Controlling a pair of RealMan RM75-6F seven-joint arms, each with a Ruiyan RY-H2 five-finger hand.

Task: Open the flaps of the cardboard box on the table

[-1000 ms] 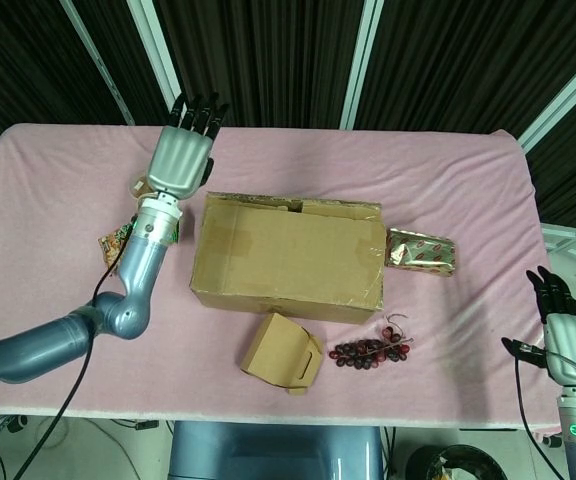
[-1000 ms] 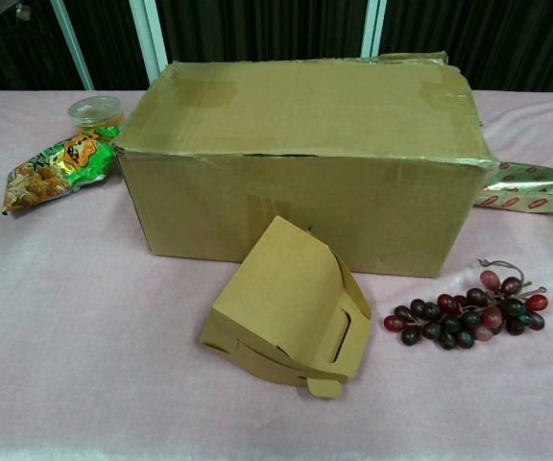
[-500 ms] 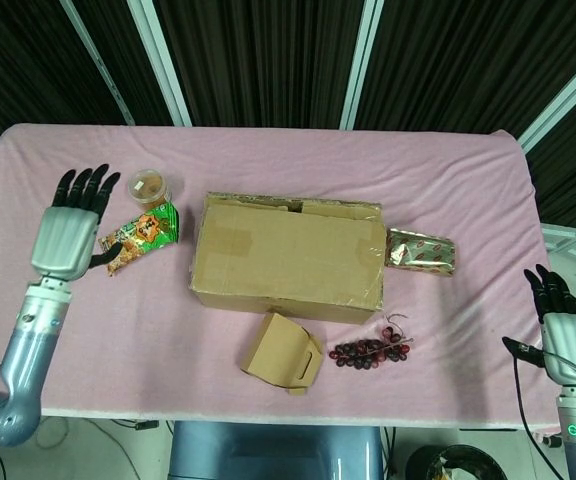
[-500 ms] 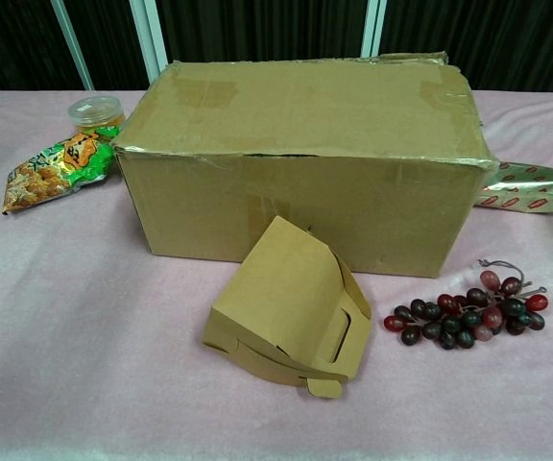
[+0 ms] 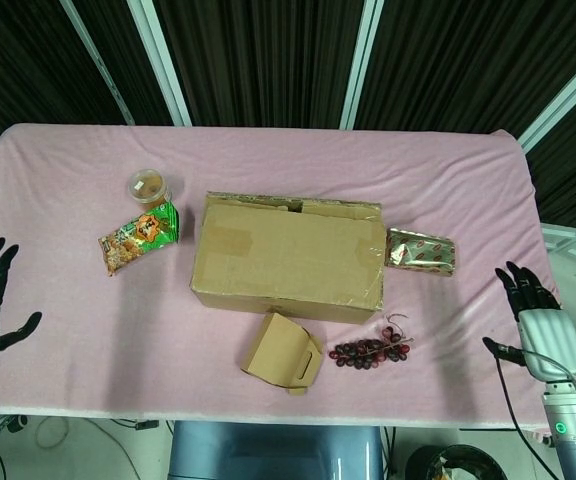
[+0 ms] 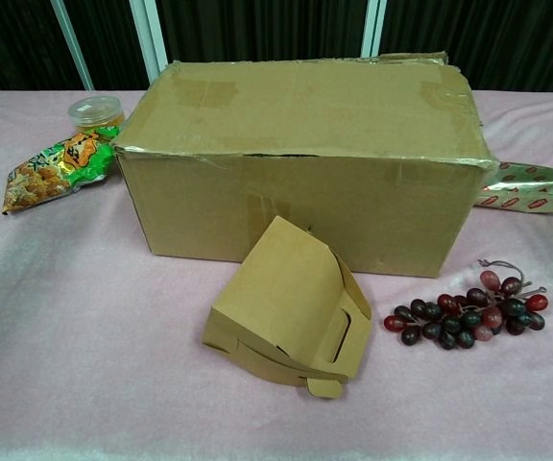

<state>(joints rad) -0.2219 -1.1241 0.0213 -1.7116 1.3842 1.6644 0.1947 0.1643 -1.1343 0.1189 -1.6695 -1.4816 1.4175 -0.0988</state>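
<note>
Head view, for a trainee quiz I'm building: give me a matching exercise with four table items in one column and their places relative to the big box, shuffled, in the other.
Items:
1. grapes
2. green snack bag
3. foil packet
4. small paper carton

Places, relative to the cardboard box:
A. against its right end
B. off its left end
C. in front, near its middle
D. in front, near its right corner

Pairs: 1-D, 2-B, 3-A, 4-C

You have a table (image 5: pixel 448 180) covered in pink cloth. The closed cardboard box (image 5: pixel 288 255) sits near its middle. Toward the front edge lie a small folded carton (image 5: pixel 282 353) and, just beside it, a bunch of dark grapes (image 5: pixel 371 350). Toward the left edge you see a snack bag (image 5: pixel 138 237) and a lidded cup (image 5: pixel 149 186); a foil packet (image 5: pixel 421 251) touches the box's right end.
</note>
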